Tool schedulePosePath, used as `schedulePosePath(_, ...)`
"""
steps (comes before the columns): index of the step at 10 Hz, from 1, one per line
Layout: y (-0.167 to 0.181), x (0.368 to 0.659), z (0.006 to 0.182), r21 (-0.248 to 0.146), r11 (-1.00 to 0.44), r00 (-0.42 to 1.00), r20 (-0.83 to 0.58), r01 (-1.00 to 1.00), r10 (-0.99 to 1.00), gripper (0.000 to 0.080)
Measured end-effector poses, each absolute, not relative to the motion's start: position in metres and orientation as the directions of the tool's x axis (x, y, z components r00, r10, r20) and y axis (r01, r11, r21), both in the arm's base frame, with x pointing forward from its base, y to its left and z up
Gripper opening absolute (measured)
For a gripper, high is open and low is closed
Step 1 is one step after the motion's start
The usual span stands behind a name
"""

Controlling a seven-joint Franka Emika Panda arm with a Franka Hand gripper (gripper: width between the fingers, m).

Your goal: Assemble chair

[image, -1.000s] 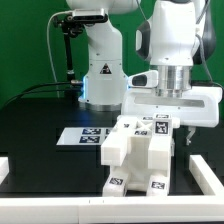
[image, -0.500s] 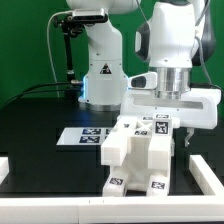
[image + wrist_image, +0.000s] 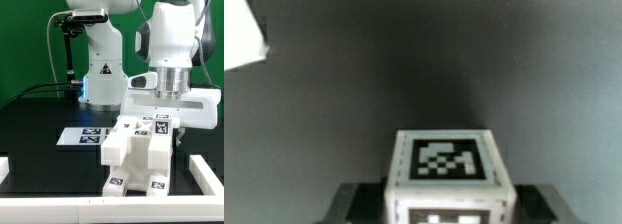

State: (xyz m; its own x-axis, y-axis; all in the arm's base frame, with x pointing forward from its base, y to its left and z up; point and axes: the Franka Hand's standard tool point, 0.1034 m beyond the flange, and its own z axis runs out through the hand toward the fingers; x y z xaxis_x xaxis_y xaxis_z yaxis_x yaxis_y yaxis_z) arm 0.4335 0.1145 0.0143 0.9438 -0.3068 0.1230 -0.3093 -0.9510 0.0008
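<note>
Chair parts (image 3: 140,155) stand joined in a blocky white cluster on the black table (image 3: 40,120), toward the exterior view's right and near the front edge. The cluster steps upward from its low front, where two small black-and-white tags face the camera, to a taller rear portion with more tags on top. A low white wall (image 3: 60,206) borders the table along the front, and another stretch runs along the exterior view's right side.

Just behind the cluster, lying flat on the table, is the marker board (image 3: 82,136), partly hidden by the white blocks. The arm's white base (image 3: 100,70) stands further back, and the gripper (image 3: 166,124) hangs from the wrist behind the cluster, low over the table. Its wide white body appears just above the top tags, and one pale grey finger (image 3: 186,136) shows beside the block on the exterior view's right.

From the wrist view, a white block with a square tag on top (image 3: 450,158) sits between two dark blurred shapes that are probably the fingers, with the table (image 3: 402,70) spreading grey beyond it. The fingers appear to bracket this block closely, and they are pressed against it.
</note>
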Motion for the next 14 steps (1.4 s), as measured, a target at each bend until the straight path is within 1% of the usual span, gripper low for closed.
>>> schedulePosePath(5,0.114,0.433,0.014,0.001,-0.951,0.944,0.123,-0.309,-0.307,0.0283)
schedulePosePath(6,0.116,0.431,0.016,0.005,-0.951,0.946,0.105,-0.309,-0.307,0.0283)
schedulePosePath(7,0.122,0.428,0.039,-0.003,-0.954,0.952,0.06,-0.301,-0.301,0.0284)
schedulePosePath(8,0.123,0.427,0.07,-0.04,-0.953,0.952,0.058,-0.299,-0.301,0.0284)
schedulePosePath(9,0.119,0.421,0.096,-0.069,-0.952,0.952,0.045,-0.299,-0.302,0.0284)
schedulePosePath(10,0.116,0.42,0.12,-0.084,-0.952,0.954,0.021,-0.296,-0.298,0.0284)
schedulePosePath(11,0.104,0.427,0.15,-0.09,-0.96,0.963,0.035,-0.264,-0.268,0.0284)
schedulePosePath(12,0.08,0.445,0.174,-0.109,-0.957,0.961,0.038,-0.267,-0.273,0.0284)
schedulePosePath(13,0.06,0.466,0.187,-0.109,-0.965,0.968,0.055,-0.237,-0.244,0.0284)
schedulePosePath(14,0.048,0.484,0.195,-0.099,-0.971,0.972,0.067,-0.219,-0.226,0.0284)
